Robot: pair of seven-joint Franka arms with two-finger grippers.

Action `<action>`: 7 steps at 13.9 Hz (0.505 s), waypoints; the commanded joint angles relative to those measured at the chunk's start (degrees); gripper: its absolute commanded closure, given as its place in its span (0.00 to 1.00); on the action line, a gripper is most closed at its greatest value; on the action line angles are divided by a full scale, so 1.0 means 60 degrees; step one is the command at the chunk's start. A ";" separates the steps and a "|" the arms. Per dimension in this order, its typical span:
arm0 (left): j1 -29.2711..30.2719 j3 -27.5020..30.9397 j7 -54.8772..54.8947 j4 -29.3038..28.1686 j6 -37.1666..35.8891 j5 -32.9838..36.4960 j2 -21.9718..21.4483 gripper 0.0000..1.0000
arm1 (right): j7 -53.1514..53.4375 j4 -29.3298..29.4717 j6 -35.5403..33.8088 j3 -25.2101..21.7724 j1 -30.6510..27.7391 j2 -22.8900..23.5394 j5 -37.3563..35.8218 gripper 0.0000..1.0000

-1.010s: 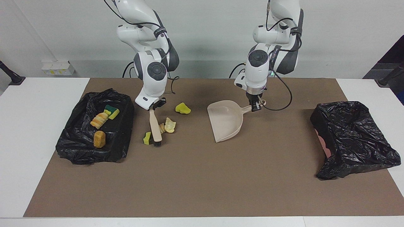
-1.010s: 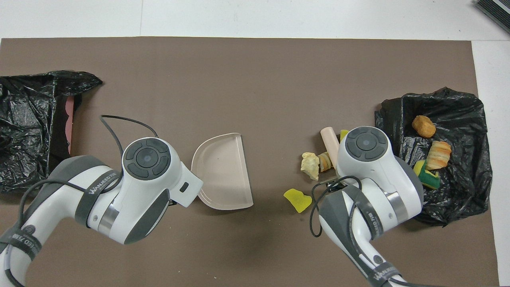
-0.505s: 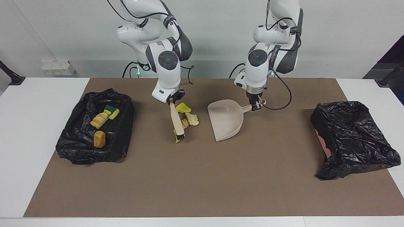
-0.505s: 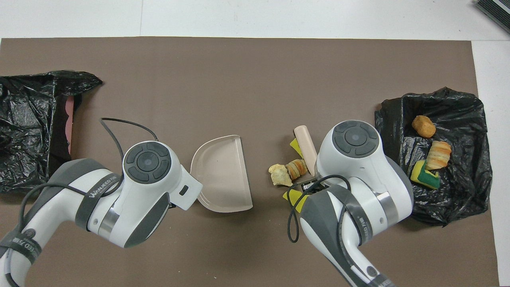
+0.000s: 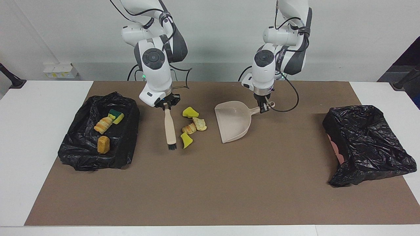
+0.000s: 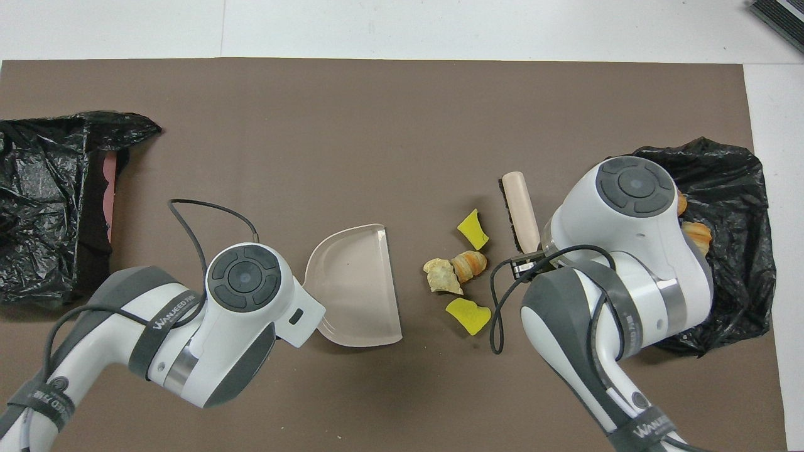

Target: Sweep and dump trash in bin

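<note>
The right gripper (image 5: 166, 105) is clenching its jaws on the beige wooden-handled brush (image 5: 170, 128), bristles down beside four loose yellow sponge and tan bread-like trash lumps (image 5: 192, 127) on the brown worktop (image 5: 210, 183). The left gripper (image 5: 263, 108) is clamping the beige plastic dustpan (image 5: 232, 122) by its handle, its mouth facing the lumps. More lumps are lying in the black-lined bin (image 5: 98, 157) at the right arm's end.

Bright, even light from above, probably ceiling lamps. Shadows are soft and short, pooled faintly on the brown mat (image 5: 210, 183) under each arm. The black bin liners (image 5: 367, 144) carry small glints. Both views are sharp, with no evident blur or edge distortion.
</note>
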 commanded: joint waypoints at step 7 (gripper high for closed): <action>-0.0219 0.0055 0.0078 -0.0523 0.0259 0.0065 -0.0337 1.00 | -0.0019 -0.1161 0.1528 0.0104 0.1263 0.0300 0.1423 1.00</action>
